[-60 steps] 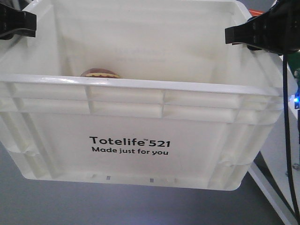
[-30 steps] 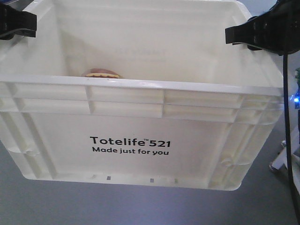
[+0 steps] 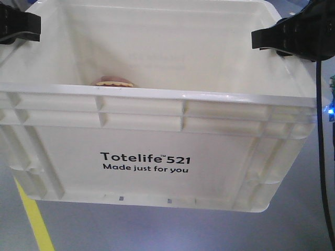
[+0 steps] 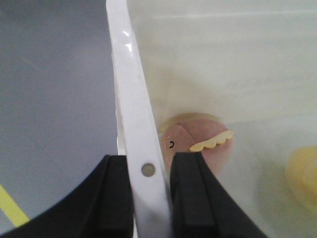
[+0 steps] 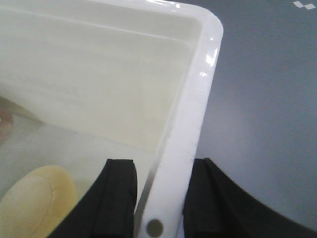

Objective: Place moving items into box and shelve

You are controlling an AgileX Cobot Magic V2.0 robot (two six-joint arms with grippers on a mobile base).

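The white Totelife tote (image 3: 157, 162) fills the front frame, hanging above the grey floor (image 3: 157, 232). On its bottom lies the pale tan bun (image 5: 34, 203), lower left in the right wrist view. A brown burger-like toy (image 4: 198, 141) sits near the left wall. The left gripper (image 4: 147, 166) and right gripper (image 5: 163, 171) each clamp the tote's rim. A yellow floor line (image 3: 34, 214) crosses the lower left, and a black cable (image 3: 319, 130) hangs at the right.

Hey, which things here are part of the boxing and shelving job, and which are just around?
Job: white tote, clamped at its rim by left gripper and right gripper; pale bun and brown burger-like item inside it.
Just around: yellow floor line; black cable.
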